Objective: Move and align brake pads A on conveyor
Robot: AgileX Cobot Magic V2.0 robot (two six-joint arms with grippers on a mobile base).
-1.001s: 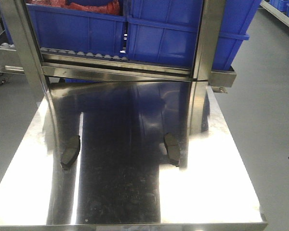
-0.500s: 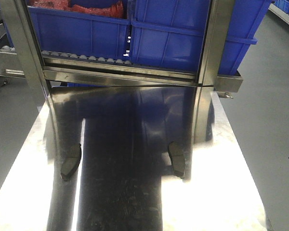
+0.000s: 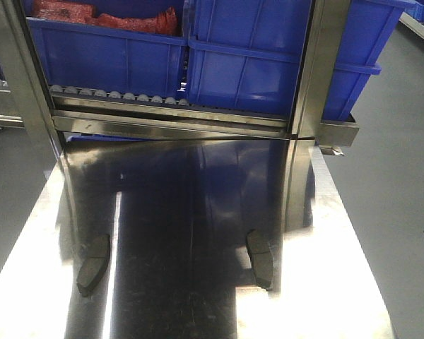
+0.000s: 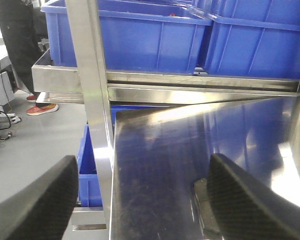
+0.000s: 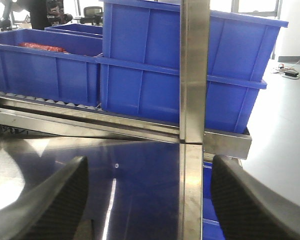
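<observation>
1. Left hand [image 4: 142, 160]: empty, its two dark textured fingers [image 4: 37, 200] spread wide, held well above the left edge of the table [image 3: 325, 282]. A grey corner just beside the inner finger may be a pad, but too little shows to tell.
2. Right hand [image 5: 150, 160]: empty, also spread wide, over the table's right side and facing a steel post [image 5: 194, 70].
3. Brake pads A: two in view, both lying flat on the shiny steel table, well apart. The left pad [image 3: 93, 264] is near the left edge and the right pad [image 3: 260, 258] is right of centre. Each lies roughly lengthwise, front to back. No others show.
4. Roller rail [image 3: 113, 95]: at the table's far end, between the posts.
5. Blue bins [image 3: 240, 63]: stand on the rail. The left one holds red items [image 3: 127, 18].
6. Conveyor: in view.

Step in hand (judged): approach for pickup, with nothing gripped yet.

Next move (judged): lower each spread hand over its nearer pad and close across the narrow width. The pads are thin and the steel is slick, so the fingertips must reach the surface. The carry to the conveyor follows.
</observation>
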